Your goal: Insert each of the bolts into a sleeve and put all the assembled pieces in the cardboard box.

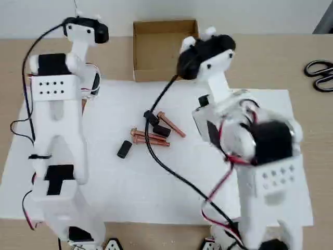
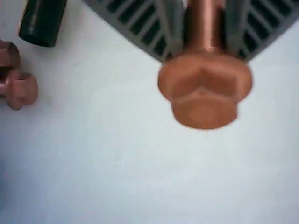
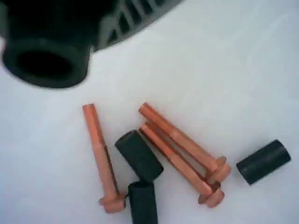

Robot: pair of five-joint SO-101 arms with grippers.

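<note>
My left gripper (image 2: pixel 204 28) is shut on a copper bolt (image 2: pixel 204 91), whose hex head points at the camera above the white sheet. In the right wrist view my right gripper (image 3: pixel 70 32) is shut on a black sleeve (image 3: pixel 46 63), with the open bore facing the camera. Three loose bolts lie mid-sheet: a pair (image 1: pixel 150 137) side by side and a single one (image 1: pixel 171 124). Two sleeves (image 1: pixel 157 125) lie end to end among them, and another sleeve (image 1: pixel 124 149) lies apart. The cardboard box (image 1: pixel 165 49) stands open at the back.
The white sheet (image 1: pixel 130 187) covers most of the wooden table. A black cable (image 1: pixel 166 166) from the right arm runs across the sheet past the bolts. Scissors (image 1: pixel 320 73) lie at the far right edge.
</note>
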